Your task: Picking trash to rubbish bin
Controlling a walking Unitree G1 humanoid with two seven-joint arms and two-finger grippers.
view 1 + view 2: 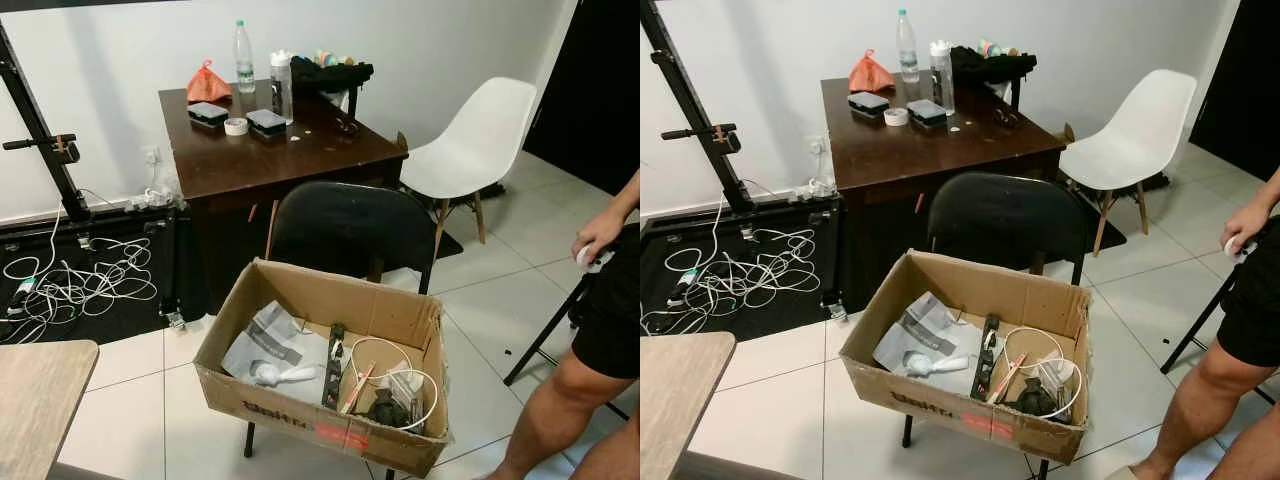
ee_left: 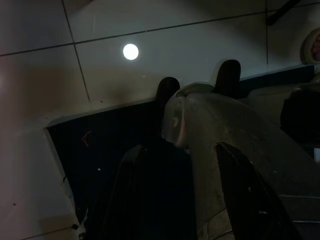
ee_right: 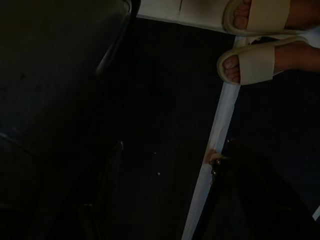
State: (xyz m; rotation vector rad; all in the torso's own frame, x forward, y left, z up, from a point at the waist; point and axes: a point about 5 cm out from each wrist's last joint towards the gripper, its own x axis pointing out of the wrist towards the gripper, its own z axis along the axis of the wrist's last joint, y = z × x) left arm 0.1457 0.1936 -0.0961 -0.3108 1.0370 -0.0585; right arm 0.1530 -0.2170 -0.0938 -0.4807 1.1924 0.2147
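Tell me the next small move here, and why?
Probably step closer to the cardboard box on the black chair and raise one arm toward it. The box holds papers and a white cable; both arms seem to hang low, their wrist views facing the floor, and a person stands at the right.

Head stereo downward; wrists floorward.
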